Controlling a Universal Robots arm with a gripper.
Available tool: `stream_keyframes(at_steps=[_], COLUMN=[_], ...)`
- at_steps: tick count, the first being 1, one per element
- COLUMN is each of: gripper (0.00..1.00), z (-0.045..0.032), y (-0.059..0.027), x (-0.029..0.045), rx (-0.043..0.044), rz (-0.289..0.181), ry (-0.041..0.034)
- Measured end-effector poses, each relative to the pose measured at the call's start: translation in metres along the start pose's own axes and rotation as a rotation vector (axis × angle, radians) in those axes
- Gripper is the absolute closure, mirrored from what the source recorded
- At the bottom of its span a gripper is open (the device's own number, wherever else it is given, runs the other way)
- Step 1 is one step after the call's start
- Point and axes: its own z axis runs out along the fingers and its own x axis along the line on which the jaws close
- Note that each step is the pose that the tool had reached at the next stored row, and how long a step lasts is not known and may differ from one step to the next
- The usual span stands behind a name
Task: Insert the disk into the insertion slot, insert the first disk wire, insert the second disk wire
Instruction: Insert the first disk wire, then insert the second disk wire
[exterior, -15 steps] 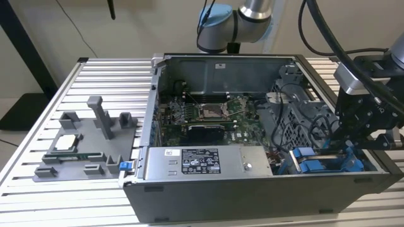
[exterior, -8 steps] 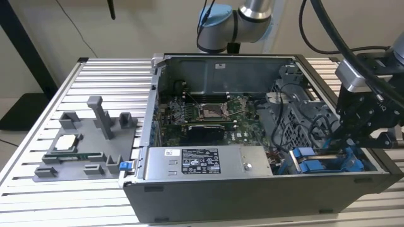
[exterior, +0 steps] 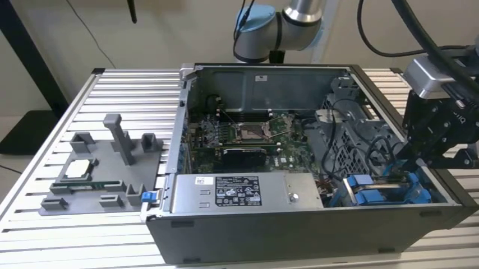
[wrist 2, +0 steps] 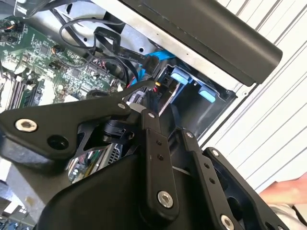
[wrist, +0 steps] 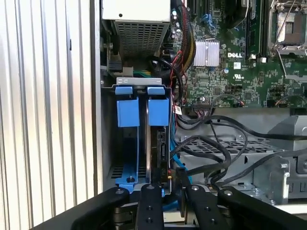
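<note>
In the exterior view my black gripper [exterior: 411,161] reaches down into the open computer case at the front corner on the exterior view's right. It hangs over the insertion slot [exterior: 378,196], a grey metal bay with blue tabs. In the first wrist view the disk [wrist: 155,143] stands on edge inside the bay [wrist: 140,82], under one blue tab [wrist: 158,111]. The gripper [wrist: 171,186] is at the disk's near end, open at the connector of a blue disk wire [wrist: 176,159]. The second wrist view shows the gripper [wrist 2: 151,93] meeting a black connector [wrist 2: 163,82] on that blue wire [wrist 2: 151,62].
Loose black cables [wrist: 216,143] cross the metal cage beside the bay. The motherboard [exterior: 239,137] and grey power-supply box [exterior: 239,191] fill the case. A grey fixture [exterior: 105,174] with parts sits on the slatted table at the exterior view's left. A person's hand [wrist 2: 288,191] shows beside the case.
</note>
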Motion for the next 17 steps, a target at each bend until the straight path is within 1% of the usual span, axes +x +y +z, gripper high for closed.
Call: stream_keyframes(at_steps=[3, 9, 17], gripper=[0.0, 0.0, 0.0], z=[-0.0026, -0.0029, -0.0024], y=[0.0, -0.0009, -0.0074], x=[-0.0006, -0.004, -0.0081], rx=[0.0, 0.0, 0.0], rz=[0.0, 0.0, 0.0], ry=[-0.0001, -0.0001, -0.0001])
